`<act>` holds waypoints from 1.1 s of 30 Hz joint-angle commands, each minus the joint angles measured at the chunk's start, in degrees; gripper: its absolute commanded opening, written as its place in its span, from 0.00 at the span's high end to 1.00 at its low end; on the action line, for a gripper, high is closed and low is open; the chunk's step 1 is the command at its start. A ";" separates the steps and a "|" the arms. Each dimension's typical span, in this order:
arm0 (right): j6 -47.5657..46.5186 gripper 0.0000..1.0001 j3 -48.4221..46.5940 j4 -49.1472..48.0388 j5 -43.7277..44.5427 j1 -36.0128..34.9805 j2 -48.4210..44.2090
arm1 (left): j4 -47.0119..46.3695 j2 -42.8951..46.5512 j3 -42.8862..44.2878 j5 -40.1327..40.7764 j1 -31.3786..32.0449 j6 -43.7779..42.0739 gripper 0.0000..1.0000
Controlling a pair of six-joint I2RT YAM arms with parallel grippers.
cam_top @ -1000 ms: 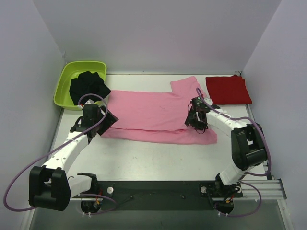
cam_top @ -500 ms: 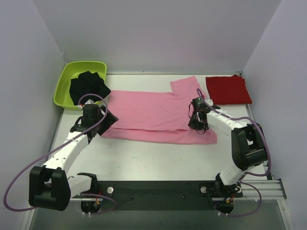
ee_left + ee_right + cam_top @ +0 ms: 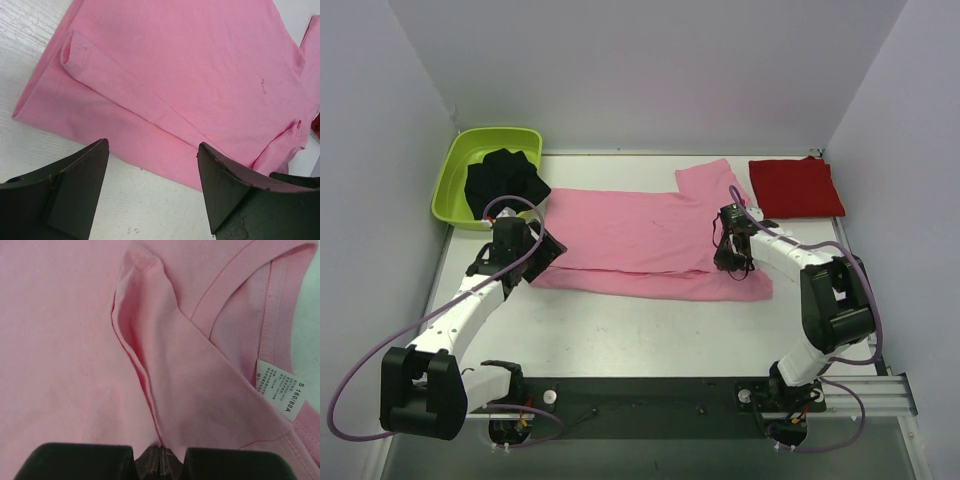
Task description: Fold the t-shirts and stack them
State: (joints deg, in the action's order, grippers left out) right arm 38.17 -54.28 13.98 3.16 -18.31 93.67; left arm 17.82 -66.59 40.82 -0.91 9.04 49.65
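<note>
The light pink t-shirt lies folded lengthwise across the middle of the table. The deep red t-shirt lies folded at the back right. My left gripper is open and empty at the pink shirt's left end; in the left wrist view the gripper hovers over bare table just short of the shirt's near edge. My right gripper sits on the shirt's right part near the collar. In the right wrist view the gripper is shut on a raised fold of pink cloth, beside the size label.
A lime green tub with a black cloth in it stands at the back left, just behind my left arm. Walls close in on the left, back and right. Bare white table lies in front of the pink shirt.
My right gripper has turned and shifted slightly on the pink shirt and now looks narrower from above. The left arm and both shirts have not moved.
</note>
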 commanded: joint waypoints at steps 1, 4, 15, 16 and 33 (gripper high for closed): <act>0.50 1.00 -2.14 1.14 0.01 0.11 -0.15 | -1.83 0.05 -0.04 0.47 0.01 -1.04 0.19; 0.24 1.00 -5.29 2.63 -0.08 -0.50 -0.33 | -1.83 -0.03 0.14 0.47 0.02 -1.04 0.19; 0.15 1.00 -16.37 5.53 -0.87 -3.14 5.55 | -1.39 -0.12 0.49 0.47 -0.25 -1.66 0.19; 0.15 1.00 -17.08 5.53 -0.70 -3.31 6.26 | -1.21 -0.12 0.58 0.47 -0.25 -1.75 0.19; -1.43 0.92 -31.15 1.06 -6.32 -8.94 21.12 | -0.42 0.84 0.31 0.47 -1.30 -2.63 0.19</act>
State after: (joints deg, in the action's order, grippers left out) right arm 38.28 -82.50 16.29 -2.42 -26.28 114.04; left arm 17.96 -66.57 40.82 -0.89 8.14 48.38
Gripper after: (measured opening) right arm 0.024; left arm 0.811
